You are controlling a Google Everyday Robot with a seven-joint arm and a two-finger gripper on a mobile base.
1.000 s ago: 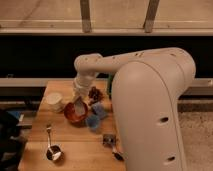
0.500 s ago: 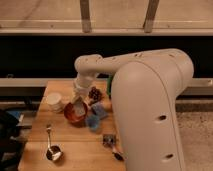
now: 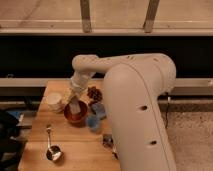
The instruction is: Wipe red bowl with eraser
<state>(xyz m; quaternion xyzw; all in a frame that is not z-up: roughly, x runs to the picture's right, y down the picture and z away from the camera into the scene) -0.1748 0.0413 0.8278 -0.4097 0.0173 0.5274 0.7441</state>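
Orange-red is catching the eye first: the red bowl (image 3: pixel 80 119) is sitting near the middle of the wooden counter (image 3: pixel 75 145), and the arm is reaching down over it from the robot's big white body, putting the claw (image 3: pixel 75 107) right above the rim. That low, steep approach is making sense for a wipe, since it is pointing down toward the darker inner wall while hovering above it. A pale shape is dipping into the bowl at the claw's tip. It may be the eraser, but I am not managing to separate it from the claw itself, so whether the claw is clamped on it, I cannot tell. Around the bowl, a pale round cup (image 3: pixel 54 101) is standing just to one side, a dark purple bunch of grapes is waiting behind, and a blue pad (image 3: pixel 99 110) and a small blue cup (image 3: pixel 93 123) are crowding the other side, leaving little room for wide strokes. Against the views from a second and half a second ago, the arm is swinging to the left and the claw is shifting a little that way: the claw is staying over the bowl, and the bowl is not sliding.
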